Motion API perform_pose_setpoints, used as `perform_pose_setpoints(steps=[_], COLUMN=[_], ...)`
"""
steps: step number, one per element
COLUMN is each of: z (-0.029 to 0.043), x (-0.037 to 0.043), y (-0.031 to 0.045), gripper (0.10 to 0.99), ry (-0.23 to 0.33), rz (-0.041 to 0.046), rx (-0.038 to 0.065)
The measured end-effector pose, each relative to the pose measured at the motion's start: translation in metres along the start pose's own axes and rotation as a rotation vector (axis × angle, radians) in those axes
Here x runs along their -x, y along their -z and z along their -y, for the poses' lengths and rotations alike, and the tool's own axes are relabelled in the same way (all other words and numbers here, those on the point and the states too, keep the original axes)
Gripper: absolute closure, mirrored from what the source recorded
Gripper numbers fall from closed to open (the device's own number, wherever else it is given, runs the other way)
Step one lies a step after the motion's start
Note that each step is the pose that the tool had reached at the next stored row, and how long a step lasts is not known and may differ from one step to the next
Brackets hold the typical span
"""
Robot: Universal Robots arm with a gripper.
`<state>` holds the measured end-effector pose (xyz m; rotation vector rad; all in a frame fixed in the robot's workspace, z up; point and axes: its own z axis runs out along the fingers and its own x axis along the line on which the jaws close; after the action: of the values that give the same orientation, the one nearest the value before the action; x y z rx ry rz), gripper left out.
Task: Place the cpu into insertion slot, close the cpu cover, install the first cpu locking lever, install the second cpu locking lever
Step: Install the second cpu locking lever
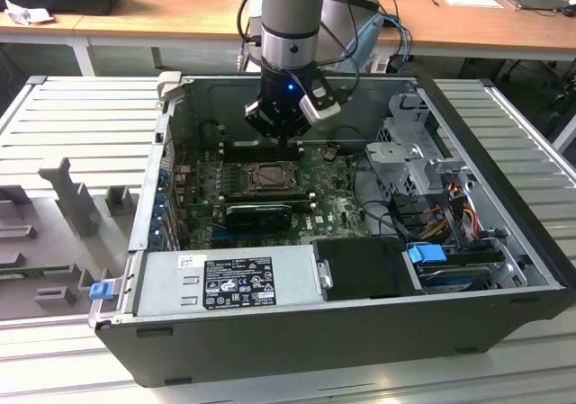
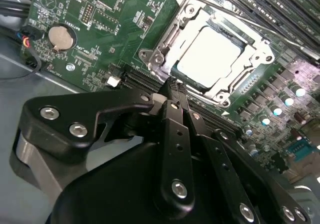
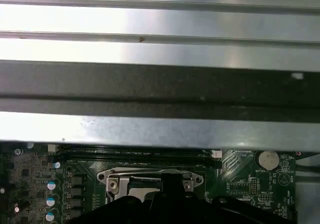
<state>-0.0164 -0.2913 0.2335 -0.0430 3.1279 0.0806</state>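
Claw (image 2: 175,92) touches cpu cover (image 2: 167,37) beside memory slots (image 2: 280,9).

Pale cpu (image 2: 210,52) seated in insertion slot (image 2: 165,39), cpu cover (image 2: 250,44) closed

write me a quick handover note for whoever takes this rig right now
Gripper: fingers shut together, holding nothing, tips right at the far edge of the socket inside the open computer case.
Chip: already seated in the socket, pale face showing.
Cover: lying down around the chip, so it looks closed.
Left: the two locking levers; from these views I cannot tell whether either is latched yet.
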Motion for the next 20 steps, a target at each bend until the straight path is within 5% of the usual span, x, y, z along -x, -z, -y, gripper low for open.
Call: perform_pose_setpoints(steps=[2, 15, 20], z=[-0.0004, 0.0042, 0.0034], x=[0.0001, 0.0001, 0.0003], y=[0.0073, 0.0087, 0.0224], gripper=[0.980, 0.980, 0.980], ry=[0.000, 0.000, 0.000], rz=[-0.0001, -0.0004, -0.0001], rx=[0.000, -0.001, 0.000])
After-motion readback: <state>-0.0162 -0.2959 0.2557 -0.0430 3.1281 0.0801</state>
